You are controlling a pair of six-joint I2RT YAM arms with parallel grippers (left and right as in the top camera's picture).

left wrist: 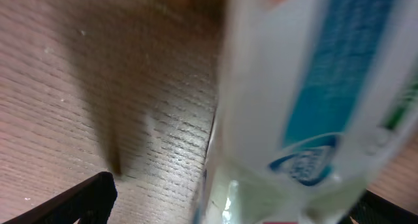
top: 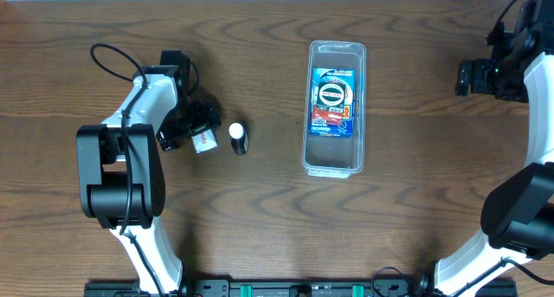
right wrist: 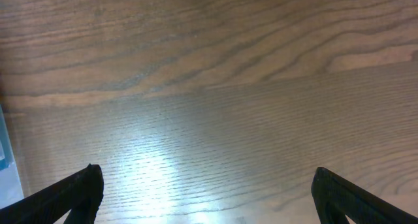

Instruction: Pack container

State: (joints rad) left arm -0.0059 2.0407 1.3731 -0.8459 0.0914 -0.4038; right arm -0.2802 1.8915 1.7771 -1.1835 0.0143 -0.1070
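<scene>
The clear container (top: 333, 163) lies lengthwise right of the table's centre with a blue packet (top: 332, 100) flat inside it. My left gripper (top: 196, 132) stands open on the left of the table, around a small white bottle with a red and blue label (top: 205, 142). In the left wrist view that bottle (left wrist: 307, 106) fills the right half, blurred and very close, between the open gripper's (left wrist: 235, 198) jaws; the left finger (left wrist: 85, 198) is apart from it. My right gripper (top: 465, 77) is open and empty at the far right, and in its wrist view (right wrist: 206, 185) it hangs over bare wood.
A small item with a white cap and a black body (top: 238, 138) lies on the table just right of the left gripper, between it and the container. A pale blue edge (right wrist: 3, 152) shows at the left border of the right wrist view.
</scene>
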